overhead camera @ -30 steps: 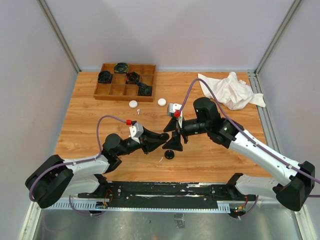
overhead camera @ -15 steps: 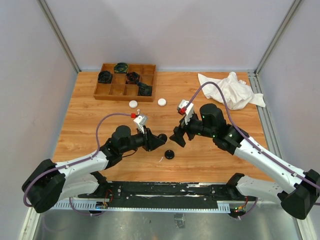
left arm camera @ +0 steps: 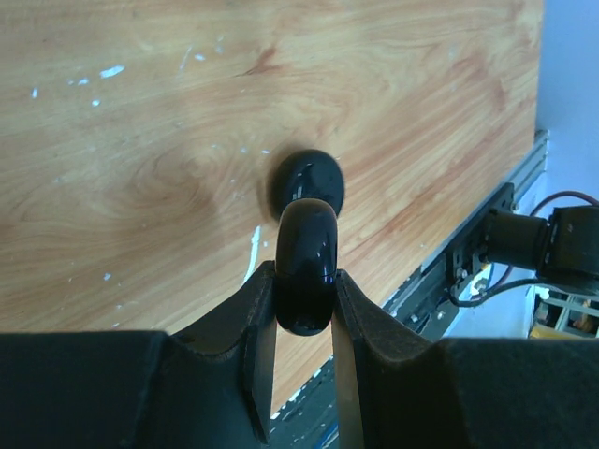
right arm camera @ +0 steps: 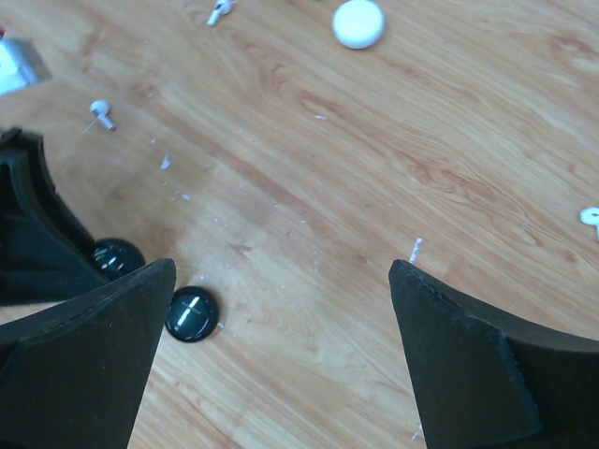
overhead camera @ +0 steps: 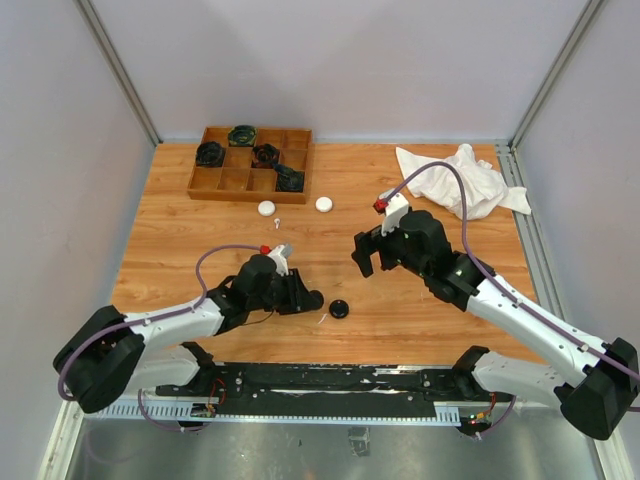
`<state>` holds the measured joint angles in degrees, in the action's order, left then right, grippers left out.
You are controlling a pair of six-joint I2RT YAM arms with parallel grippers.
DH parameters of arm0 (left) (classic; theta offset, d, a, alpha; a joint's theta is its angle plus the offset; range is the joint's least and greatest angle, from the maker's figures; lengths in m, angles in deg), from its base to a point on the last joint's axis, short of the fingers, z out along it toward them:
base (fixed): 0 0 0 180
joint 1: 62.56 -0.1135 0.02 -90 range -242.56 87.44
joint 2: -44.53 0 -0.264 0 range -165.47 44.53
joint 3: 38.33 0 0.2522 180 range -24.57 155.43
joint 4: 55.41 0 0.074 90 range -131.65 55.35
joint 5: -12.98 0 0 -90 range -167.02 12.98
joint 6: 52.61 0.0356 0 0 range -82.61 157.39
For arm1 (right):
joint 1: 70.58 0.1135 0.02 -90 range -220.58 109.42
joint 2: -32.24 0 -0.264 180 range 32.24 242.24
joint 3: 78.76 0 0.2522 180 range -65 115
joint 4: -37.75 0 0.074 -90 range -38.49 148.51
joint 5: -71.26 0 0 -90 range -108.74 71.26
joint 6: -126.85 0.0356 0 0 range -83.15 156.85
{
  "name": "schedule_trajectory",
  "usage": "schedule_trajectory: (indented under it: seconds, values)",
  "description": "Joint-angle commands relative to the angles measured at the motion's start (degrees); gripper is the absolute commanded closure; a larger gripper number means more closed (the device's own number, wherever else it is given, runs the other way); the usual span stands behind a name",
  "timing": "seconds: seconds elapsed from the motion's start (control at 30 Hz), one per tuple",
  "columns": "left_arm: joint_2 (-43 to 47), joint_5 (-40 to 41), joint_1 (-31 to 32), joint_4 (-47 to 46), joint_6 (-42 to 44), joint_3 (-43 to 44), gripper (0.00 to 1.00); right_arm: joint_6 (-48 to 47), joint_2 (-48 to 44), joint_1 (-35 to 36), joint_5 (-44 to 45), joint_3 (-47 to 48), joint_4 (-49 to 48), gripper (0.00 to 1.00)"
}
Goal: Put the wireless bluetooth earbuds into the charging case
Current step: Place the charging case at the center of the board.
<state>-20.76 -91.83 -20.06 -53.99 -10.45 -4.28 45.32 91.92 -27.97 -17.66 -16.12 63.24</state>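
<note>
Just past the black mounting rail [overhead camera: 320, 378] on the near edge of the table [overhead camera: 160, 250], the left arm lies low and reaches toward the middle. The left pincer [left arm camera: 304, 285] is clamped on a black charging case [left arm camera: 306, 253], held on edge between both fingers. Whether the case touches the wood I cannot tell.

Just beyond its tip a second black case [overhead camera: 340, 309] lies flat on the table, apart from the held one and close to the near edge. A slim white mark [overhead camera: 322, 318] lies just beside that flat case, too small to read in detail.

Farther in, the right pincer [right arm camera: 281, 267] hangs over bare wood with its fingers spread wide and nothing between them. In its wrist view an earbud [right arm camera: 101, 112] lies loose near the left arm. A second earbud [right arm camera: 591, 217] lies at the right border of that view.

Beyond both pincers a broad band of wood runs bare across the table, as does the left side up to the tray. Two white cases [overhead camera: 266, 208] [overhead camera: 324, 203] sit apart in front of the wooden tray [overhead camera: 245, 196], with a third earbud [overhead camera: 277, 223] just beside the left one. The tray sits near the far edge, with dark items [overhead camera: 210, 153] in some compartments. A crumpled white cloth [overhead camera: 460, 180] lies at the far right, reaching the table's right edge.
</note>
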Motion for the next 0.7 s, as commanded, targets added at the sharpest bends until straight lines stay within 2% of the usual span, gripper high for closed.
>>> schedule_trajectory:
  seconds: [0.0, 0.43, 0.57, 0.67]
  values:
    - [-3.93, -0.04, -0.15, -0.89, -3.6, 0.42, 0.87, 5.91, -0.32, -0.61, 10.4, -1.03, -2.36, 0.02]
    - [-16.12, -0.33, 3.43, -2.76, -4.86, 5.35, 0.75, 6.88, -2.3, -0.66, 15.73, -1.75, -0.89, 0.02]
    - [-16.98, 0.37, 4.51, -2.68, -4.85, 5.86, 0.64, 7.07, -3.01, -0.71, 17.17, -1.92, -0.35, 0.02]
    - [-16.93, 1.18, 4.52, -1.84, -5.22, 5.69, 0.5, 6.84, -3.09, -0.71, 17.45, -1.96, -0.39, 0.02]
